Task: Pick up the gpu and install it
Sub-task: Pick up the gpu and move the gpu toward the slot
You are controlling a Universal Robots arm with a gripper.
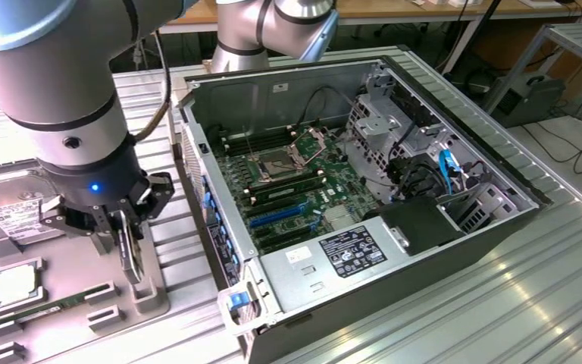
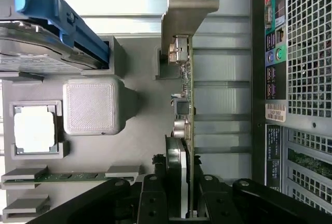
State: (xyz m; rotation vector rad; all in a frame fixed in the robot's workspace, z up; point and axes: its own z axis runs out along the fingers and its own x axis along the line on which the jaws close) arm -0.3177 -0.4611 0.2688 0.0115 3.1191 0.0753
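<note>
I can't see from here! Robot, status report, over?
End effector clamped on thin black card with silver bracket. Card upright at grey tray. Nothing blocking it.

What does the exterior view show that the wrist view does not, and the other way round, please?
Exterior view: the arm, plus the open computer's motherboard and power supply. Wrist view: the computer's rear ports, vent grille and the card's metal bracket. Shared: the graphics card, gripped upright by the jaws at the grey tray, which holds a processor and a memory stick.
</note>
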